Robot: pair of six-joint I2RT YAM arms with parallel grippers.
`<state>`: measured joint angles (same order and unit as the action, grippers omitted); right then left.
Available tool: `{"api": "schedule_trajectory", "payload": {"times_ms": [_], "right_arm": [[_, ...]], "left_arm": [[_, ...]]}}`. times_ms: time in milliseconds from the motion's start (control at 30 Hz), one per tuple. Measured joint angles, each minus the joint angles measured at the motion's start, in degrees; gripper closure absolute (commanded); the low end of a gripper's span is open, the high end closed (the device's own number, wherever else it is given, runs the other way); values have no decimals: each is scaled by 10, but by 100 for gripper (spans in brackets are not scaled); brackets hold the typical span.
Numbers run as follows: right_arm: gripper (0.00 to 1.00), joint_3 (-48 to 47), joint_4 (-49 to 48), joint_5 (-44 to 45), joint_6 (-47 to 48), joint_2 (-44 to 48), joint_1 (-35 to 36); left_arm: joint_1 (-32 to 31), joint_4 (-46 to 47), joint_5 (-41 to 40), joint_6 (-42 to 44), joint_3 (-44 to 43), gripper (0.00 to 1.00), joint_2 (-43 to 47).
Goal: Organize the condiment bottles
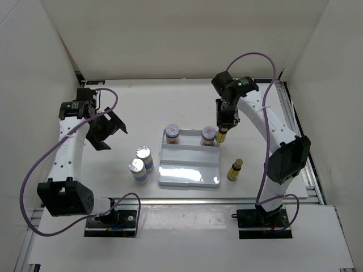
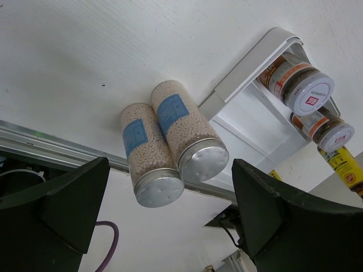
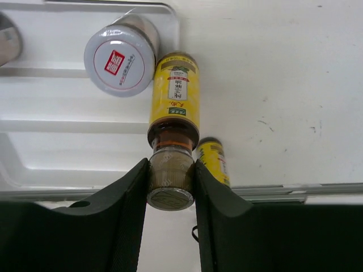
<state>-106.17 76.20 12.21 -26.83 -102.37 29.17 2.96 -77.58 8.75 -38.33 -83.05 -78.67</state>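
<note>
White walls (image 1: 170, 39) are enclosing a white tabletop (image 1: 130, 107).
- Nearer silver-topped cylinder (image 1: 138, 170) and farther silver-topped cylinder (image 1: 146, 157): standing upright and touching each other, at 9 o'clock of the tray.
- Loose yellow bottle (image 1: 235, 169): standing upright at the tray's 3 o'clock, near its rim.
- White ridged tray (image 1: 189, 170): lying mid-table.
- Left jar (image 1: 172, 135) and right jar (image 1: 209, 136): sitting in the tray's far compartment, at 11 and 1 o'clock.
- Held yellow bottle (image 3: 174, 93): hanging just beside the right jar, at that jar's 3 o'clock.
- Right gripper (image 3: 170, 170): pinching the held yellow bottle by its tan cap.
- Left gripper (image 1: 109, 130): hovering at the tray's 10 o'clock, well apart, fingers spread wide and gripping nothing.
</note>
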Motion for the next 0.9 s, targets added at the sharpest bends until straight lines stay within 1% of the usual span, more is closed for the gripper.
{"api": "schedule_trajectory", "payload": {"times_ms": [67,333,633,900], "right_arm": [[100,-15,2,-7,-2,0,13],[100,-17,4,-49,-18,-17,64],[100,-16,4,-63,-24,-22,64],[100,29,2,-68,-22,-57,68]], "left_arm": [[0,0,-1,0,4,0,6],[0,0,-11,9,10,0,23],[0,-1,-15,10,31,0,41],[0,0,-17,10,38,0,42]]}}
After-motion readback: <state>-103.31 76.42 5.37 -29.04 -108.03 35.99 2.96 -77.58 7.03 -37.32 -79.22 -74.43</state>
